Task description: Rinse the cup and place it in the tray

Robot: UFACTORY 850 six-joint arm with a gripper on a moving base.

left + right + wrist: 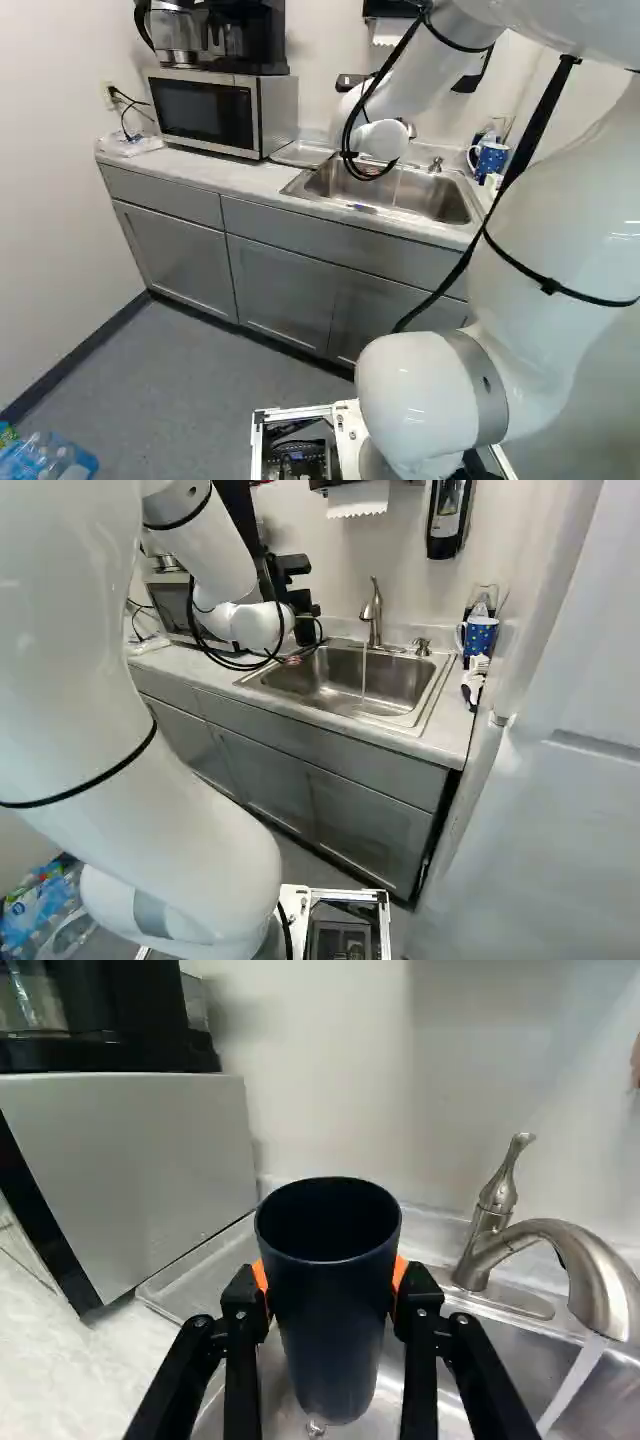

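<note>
My gripper (303, 605) hangs by the left end of the sink (335, 685) in the right base view. In the wrist view, the gripper (330, 1275) is shut on a dark blue cup (335, 1330), orange pads against both sides. The cup is roughly upright, its open mouth visible, over the sink's near-tray end. Beside it lies the clear tray (188, 1278), between microwave and sink. Water runs from the faucet (590, 1270), off to one side of the cup and not touching it.
The microwave (205, 112) stands beside the tray with a coffee maker (240, 35) on top. At the sink's other end are a blue patterned mug (480, 635) and a brush (474, 680). A soap dispenser (447, 520) hangs on the wall.
</note>
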